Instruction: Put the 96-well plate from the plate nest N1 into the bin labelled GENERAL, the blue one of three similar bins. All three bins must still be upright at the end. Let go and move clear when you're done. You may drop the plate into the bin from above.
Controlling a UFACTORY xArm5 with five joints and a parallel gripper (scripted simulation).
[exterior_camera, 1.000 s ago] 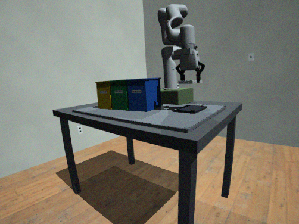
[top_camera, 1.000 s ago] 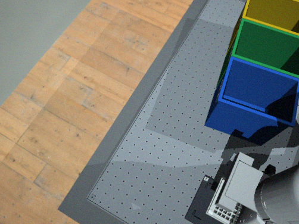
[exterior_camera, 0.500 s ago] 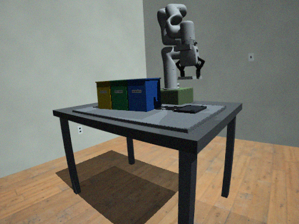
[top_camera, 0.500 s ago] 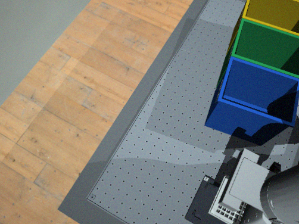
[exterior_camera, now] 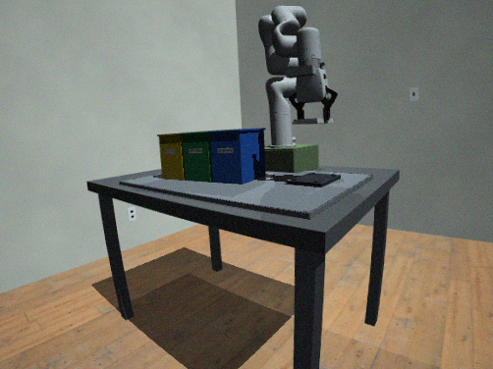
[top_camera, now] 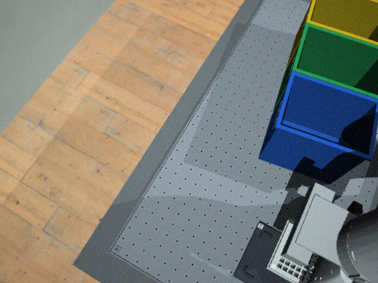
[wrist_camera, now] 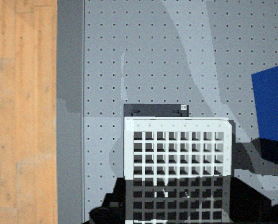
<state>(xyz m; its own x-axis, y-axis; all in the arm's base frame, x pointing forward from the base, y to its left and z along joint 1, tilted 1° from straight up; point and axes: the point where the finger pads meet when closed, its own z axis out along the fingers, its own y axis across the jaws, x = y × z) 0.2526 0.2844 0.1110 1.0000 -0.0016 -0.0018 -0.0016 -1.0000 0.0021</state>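
- The gripper [exterior_camera: 312, 120] is clamped on the white well plate [exterior_camera: 312, 121], holding it level, high above the table [exterior_camera: 314, 230].
- From the wrist, the plate [wrist_camera: 177, 155] fills the lower middle, with the dark nest [wrist_camera: 156, 110] showing just past its 12 o'clock edge, far below.
- From above, the blue bin [top_camera: 297, 151] stands upright at 1 o'clock of the plate [top_camera: 288, 268].
- The green bin [top_camera: 331, 56] and yellow bin [top_camera: 344, 8] stand upright in a row beyond the blue one.
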